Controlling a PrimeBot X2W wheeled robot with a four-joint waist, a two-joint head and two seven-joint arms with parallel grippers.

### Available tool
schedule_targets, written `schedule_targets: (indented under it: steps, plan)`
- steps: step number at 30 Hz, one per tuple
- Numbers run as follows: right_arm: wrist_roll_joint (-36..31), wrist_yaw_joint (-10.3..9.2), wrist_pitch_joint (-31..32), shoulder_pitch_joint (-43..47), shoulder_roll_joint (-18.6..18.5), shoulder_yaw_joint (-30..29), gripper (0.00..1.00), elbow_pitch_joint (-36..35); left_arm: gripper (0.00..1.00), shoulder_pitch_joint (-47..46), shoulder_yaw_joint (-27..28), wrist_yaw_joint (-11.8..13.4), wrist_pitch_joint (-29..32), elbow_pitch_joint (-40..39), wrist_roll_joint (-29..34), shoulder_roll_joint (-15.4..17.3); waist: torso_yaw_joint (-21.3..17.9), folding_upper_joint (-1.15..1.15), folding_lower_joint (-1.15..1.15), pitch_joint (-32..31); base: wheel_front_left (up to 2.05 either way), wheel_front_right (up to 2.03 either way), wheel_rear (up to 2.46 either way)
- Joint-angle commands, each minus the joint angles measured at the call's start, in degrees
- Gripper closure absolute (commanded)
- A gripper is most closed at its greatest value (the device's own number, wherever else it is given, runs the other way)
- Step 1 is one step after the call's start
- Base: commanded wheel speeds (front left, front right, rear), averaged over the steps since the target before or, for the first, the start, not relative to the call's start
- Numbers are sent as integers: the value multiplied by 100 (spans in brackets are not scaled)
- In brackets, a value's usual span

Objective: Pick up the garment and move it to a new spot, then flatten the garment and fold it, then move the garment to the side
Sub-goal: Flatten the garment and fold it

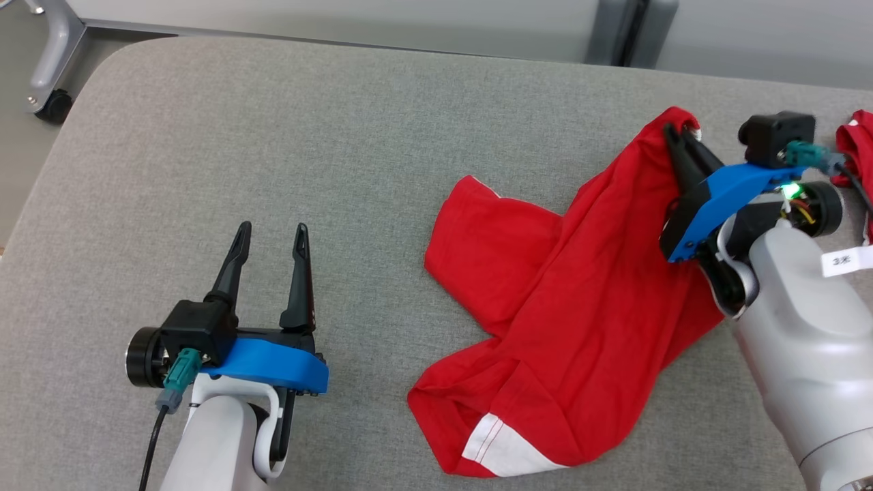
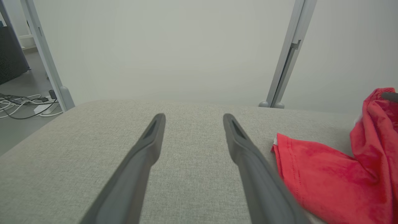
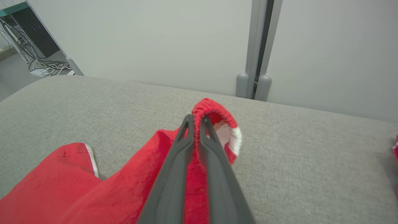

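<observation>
The garment (image 1: 566, 300) is a pair of red shorts with white trim, lying crumpled on the right half of the grey table (image 1: 273, 150). My right gripper (image 1: 678, 133) is shut on the garment's elastic waistband and holds that part lifted, so the cloth drapes down from it. In the right wrist view the red fabric (image 3: 194, 174) is pinched between the closed fingers (image 3: 168, 183), with the waistband loop beyond the tips. My left gripper (image 1: 273, 235) stands open over bare table, left of the garment and apart from it. A leg of the garment (image 2: 323, 174) lies beside its right finger (image 2: 248, 158).
Another red cloth (image 1: 858, 146) lies at the table's far right edge. A caster wheel (image 1: 53, 103) of a frame stands off the table's far left corner. Grey partition panels (image 3: 258, 49) run behind the table. Cables (image 2: 21, 104) lie on the floor to the left.
</observation>
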Motion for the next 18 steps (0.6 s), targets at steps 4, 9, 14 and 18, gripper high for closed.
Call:
schedule_targets:
  steps: [4,9,14,18]
  plan:
    - [50,1,-359,66,-25,306,0,332,0,57,95,39,-24,17,31,-5,-152,0,-1,-141,0,0,0]
    - [227,0,-739,365,-193,624,0,333,0,203,243,10,-24,24,115,-1,-404,0,-1,-353,0,0,0]
    - [468,1,-935,776,-465,726,0,40,0,382,338,-19,-24,5,184,6,-634,0,-1,-528,0,0,0]
    - [587,1,-1029,1186,-673,518,0,-335,0,472,403,-36,-24,-11,224,6,-734,0,-1,-618,0,0,0]
